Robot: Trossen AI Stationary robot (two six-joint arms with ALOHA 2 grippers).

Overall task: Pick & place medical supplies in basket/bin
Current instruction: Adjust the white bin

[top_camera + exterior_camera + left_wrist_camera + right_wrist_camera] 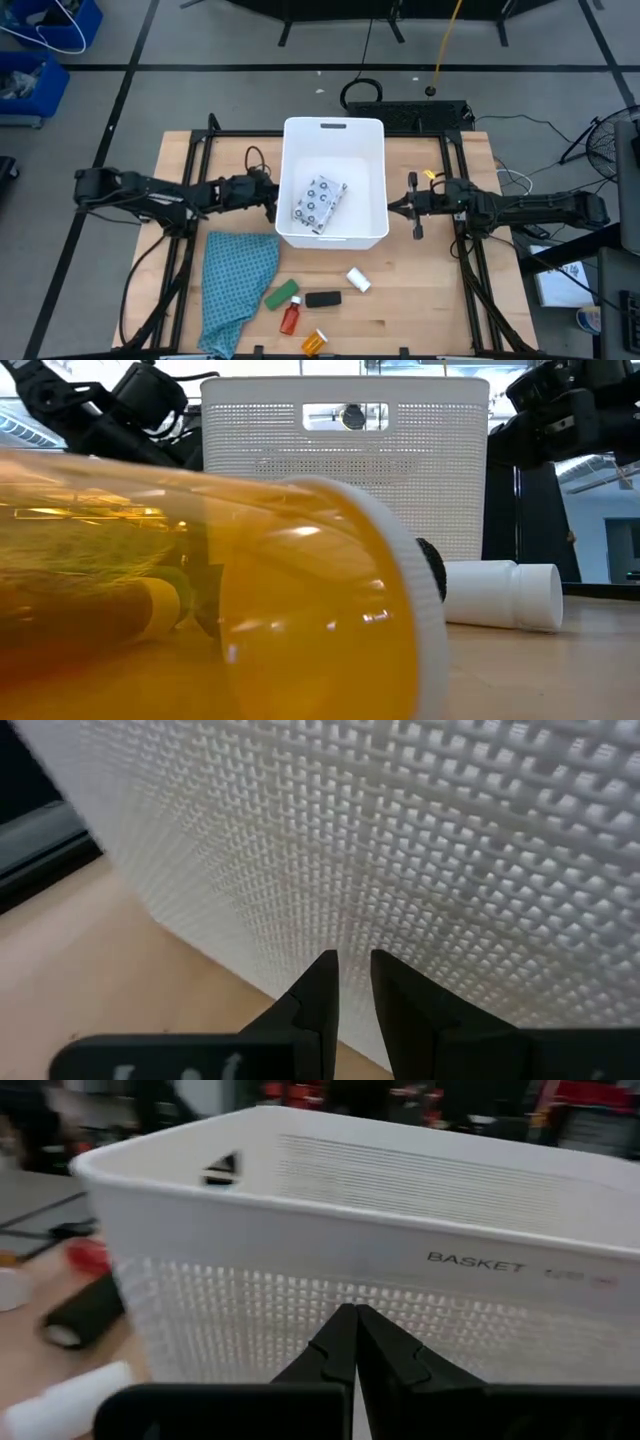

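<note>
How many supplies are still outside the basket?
5: green block, black block, white cylinder, red bottle, orange bottle, all on the table in front of the basket. None seem hidden.

Overhead straight down, low view level (orange bottle (200,590) nearly touching lens), both wrists close against basket (334,130) walls

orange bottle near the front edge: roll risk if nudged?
Likely yes: the orange bottle lies on its side, a round cylinder, so a sideways nudge should roll it. The smooth glossy wall may slip in a pinch. It looks like light plastic, probably stiff; contents unclear.
</note>
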